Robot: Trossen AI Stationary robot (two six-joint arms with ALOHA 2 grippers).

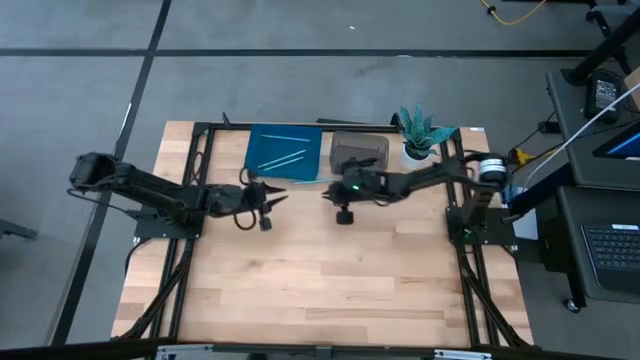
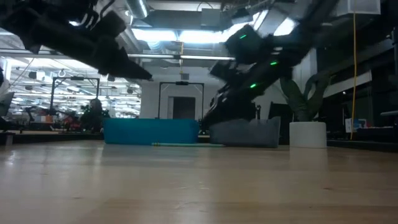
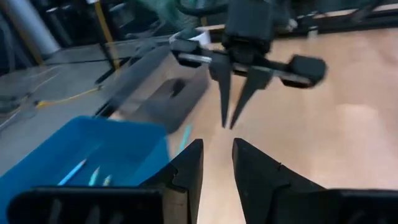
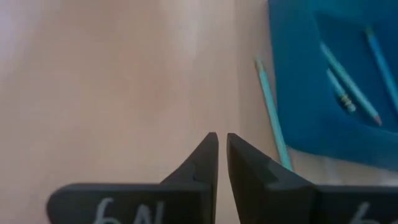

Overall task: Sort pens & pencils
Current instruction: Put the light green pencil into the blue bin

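One thin light-blue pencil (image 4: 271,109) lay on the wooden table (image 1: 330,270), just beside the blue plastic tray (image 4: 298,93). More pencils (image 4: 348,71) lay inside the tray. Near it, the right gripper (image 4: 222,144) hung empty and nearly closed, and the left gripper (image 3: 217,152) hung empty and a little open.

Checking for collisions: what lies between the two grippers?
Only bare tabletop between the left gripper and right gripper, per the high view.

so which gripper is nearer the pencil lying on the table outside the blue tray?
Right. The right gripper hangs just by the loose pencil beside the blue tray; the left gripper sits slightly farther off.
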